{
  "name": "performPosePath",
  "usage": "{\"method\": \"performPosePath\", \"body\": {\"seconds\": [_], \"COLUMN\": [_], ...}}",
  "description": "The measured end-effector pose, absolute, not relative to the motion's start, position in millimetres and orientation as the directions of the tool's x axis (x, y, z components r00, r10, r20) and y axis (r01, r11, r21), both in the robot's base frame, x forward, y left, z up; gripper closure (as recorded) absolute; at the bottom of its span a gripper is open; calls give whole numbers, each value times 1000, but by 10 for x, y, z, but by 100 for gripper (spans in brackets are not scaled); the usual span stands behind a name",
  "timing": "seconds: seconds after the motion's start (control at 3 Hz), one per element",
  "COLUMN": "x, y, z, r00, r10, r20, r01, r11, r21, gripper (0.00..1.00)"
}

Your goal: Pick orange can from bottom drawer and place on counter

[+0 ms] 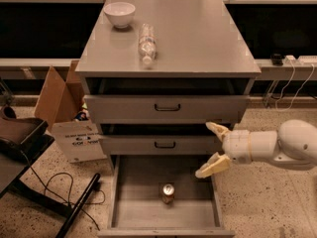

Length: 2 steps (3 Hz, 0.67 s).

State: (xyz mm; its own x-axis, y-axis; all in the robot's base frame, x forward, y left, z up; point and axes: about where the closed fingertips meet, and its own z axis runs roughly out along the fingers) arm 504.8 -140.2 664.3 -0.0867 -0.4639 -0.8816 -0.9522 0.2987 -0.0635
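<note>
1. Camera view looks down on a grey drawer cabinet. Your gripper (pixel 204 150) reaches in from the right and hangs over the right-hand wall of the bottom drawer (pixel 143 214), just in front of the middle drawer front (pixel 163 144).
2. Its two pale fingers are spread wide apart, one above the other, and hold nothing.
3. The bottom drawer is pulled out towards you. Thin low walls edge its left and right sides, and bare grey floor gives open room all around the can.
4. The orange can (pixel 168 193) stands upright near the middle of that floor, below and left of your gripper, near it but apart.
5. The counter (pixel 198 33) carries a white bowl (pixel 119 14) at its back left. A clear bottle (pixel 146 43) lies on its side just in front of the bowl, and the right half of the counter shows smooth grey surface.
6. A cardboard box (pixel 69 118) sits on the floor to the left of the cabinet.
</note>
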Motion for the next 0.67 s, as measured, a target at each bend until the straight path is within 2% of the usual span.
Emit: {"method": "performPosePath", "body": {"seconds": [0.67], "x": [5009], "y": [-1352], "z": [6322], "r00": [-103], "r10": [-435], "r20": [-895], "r01": [-959], "r11": [282], "r21": [-27], "gripper": [0]}}
